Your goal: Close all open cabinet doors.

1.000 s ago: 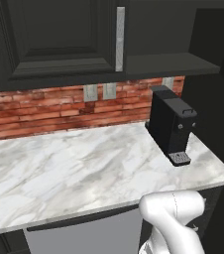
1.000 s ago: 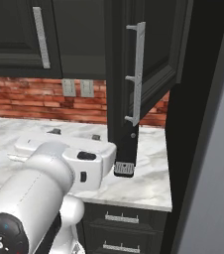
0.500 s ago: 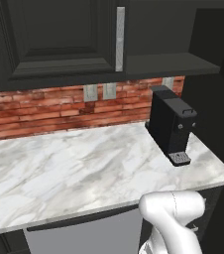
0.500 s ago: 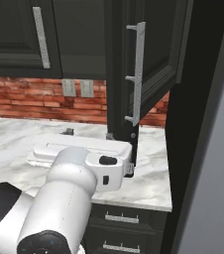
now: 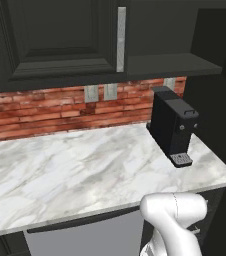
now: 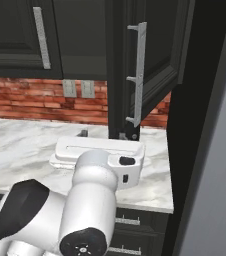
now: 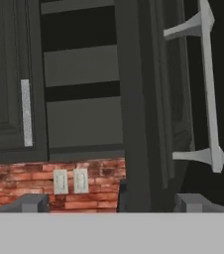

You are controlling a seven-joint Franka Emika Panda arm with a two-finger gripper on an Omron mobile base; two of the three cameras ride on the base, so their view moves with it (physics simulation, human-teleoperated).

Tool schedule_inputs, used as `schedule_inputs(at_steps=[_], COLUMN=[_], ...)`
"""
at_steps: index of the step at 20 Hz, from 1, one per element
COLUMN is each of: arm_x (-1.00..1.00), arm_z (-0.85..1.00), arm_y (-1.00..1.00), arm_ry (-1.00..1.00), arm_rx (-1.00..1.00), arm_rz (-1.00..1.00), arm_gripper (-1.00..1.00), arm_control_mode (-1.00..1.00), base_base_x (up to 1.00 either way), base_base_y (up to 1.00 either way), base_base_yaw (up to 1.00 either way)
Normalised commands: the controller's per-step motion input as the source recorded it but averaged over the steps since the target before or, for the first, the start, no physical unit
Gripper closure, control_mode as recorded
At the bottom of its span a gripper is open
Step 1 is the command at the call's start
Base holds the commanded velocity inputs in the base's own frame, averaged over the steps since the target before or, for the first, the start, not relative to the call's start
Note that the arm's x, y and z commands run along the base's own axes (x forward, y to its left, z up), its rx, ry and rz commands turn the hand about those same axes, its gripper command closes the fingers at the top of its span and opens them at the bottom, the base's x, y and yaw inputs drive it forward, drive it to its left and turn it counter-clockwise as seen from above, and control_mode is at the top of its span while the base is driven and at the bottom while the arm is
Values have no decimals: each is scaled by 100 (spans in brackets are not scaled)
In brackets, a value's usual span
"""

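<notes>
- The closed cabinet door [image 5: 60, 40] on the left is matte black with a recessed rectangular panel; its flat silver bar handle [image 5: 120, 39] runs vertically along its right edge. In the right base view the same door [image 6: 15, 35] sits at the upper left.
- Below it, a red brick backsplash [image 5: 45, 112] with pale mortar carries two small grey outlet plates [image 5: 100, 92].
- The marble counter [image 5: 75, 175] is white with grey veining and a smooth flat surface.
- A black, boxy coffee machine [image 5: 172, 125] stands at the counter's right end, a small grille tray at its foot.
- The open cabinet door [image 6: 157, 55] stands swung out edge-on at the right, its long silver handle [image 6: 140, 72] held off the panel on short brackets; bare grey shelves [image 7: 82, 64] show beside it in the hand view.
- The gripper [image 7: 114, 203] shows two dark finger tips [image 7: 32, 202] set wide apart with nothing between them: released, holding nothing, below the open door's edge.
- Against the picture half a second ago, the arm's white link in the right base view has swung rightward, now covering more of the counter; the doors, coffee machine and counter lie as they did.
</notes>
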Motion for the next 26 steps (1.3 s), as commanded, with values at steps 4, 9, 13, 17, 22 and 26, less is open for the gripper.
schedule_inputs(at_steps=[4, 9, 13, 17, 22, 26], arm_x=[21, 31, 44, 33, 20, 7], arm_z=[-22, -6, -3, -1, -11, -11], arm_y=[-7, -8, -3, -23, -15, 0], arm_ry=[-7, -2, 0, 0, -1, -1], arm_rx=[0, 0, 0, 0, 0, 0], arm_rz=[0, 0, 0, 0, 0, 0], arm_gripper=[-100, -100, -100, -100, -100, -100], arm_control_mode=[-100, -100, -100, -100, -100, -100], base_base_x=[0, 0, 0, 0, 0, 0], base_base_y=[0, 0, 0, 0, 0, 0], base_base_yaw=[0, 0, 0, 0, 0, 0])
